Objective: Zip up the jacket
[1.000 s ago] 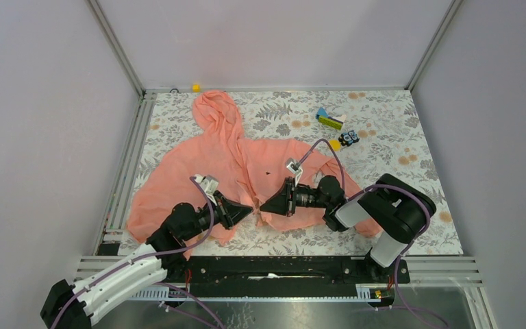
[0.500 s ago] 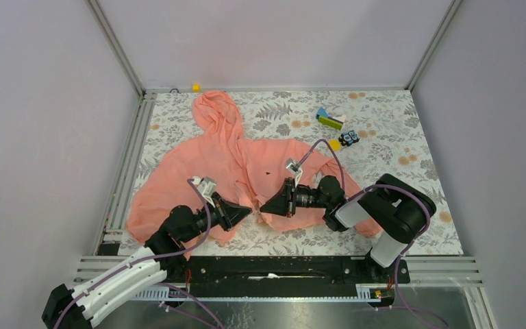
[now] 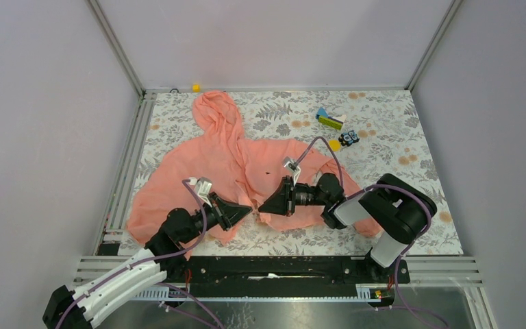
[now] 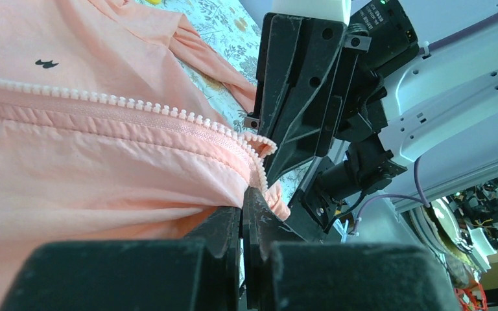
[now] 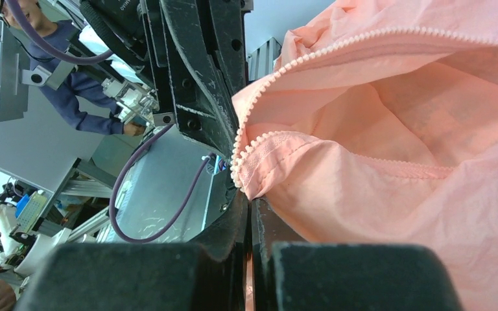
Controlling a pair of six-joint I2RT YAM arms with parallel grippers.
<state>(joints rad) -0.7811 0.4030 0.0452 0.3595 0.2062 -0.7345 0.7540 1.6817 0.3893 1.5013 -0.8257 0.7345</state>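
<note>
While both tools are clenched on cloth, we judge this to be the lining-up step, with no zipping yet done. The jacket (image 3: 226, 161) lies spread over the left and middle of the desk (image 3: 411, 171), with its hood toward the far edge and its hem toward the near edge, where our arms are bolted.

Our left tool (image 3: 249, 208) pinches the bottom corner of one front panel. In its wrist view the fingers (image 4: 230, 227) meet on the fabric just below the last of the zipper teeth (image 4: 136, 103). Our right tool (image 3: 261, 205) faces it almost tip to tip and grips the hem of the other panel, where that side's row of teeth curls round and ends just above its closed fingers (image 5: 237, 223).

We think each side is held this low because the two tape ends must meet at the hem before a slider can start. Gripping beside the teeth leaves the teeth themselves free. Both rows show bare and unjoined, so the front appears open. We cannot make out the slider or the pin in any view.

The thin cloth sags and folds around each grip, so the ends may twist out of line as we bring them together. A few small blocks (image 3: 329, 120) lie near the far right corner, well apart from the work.
</note>
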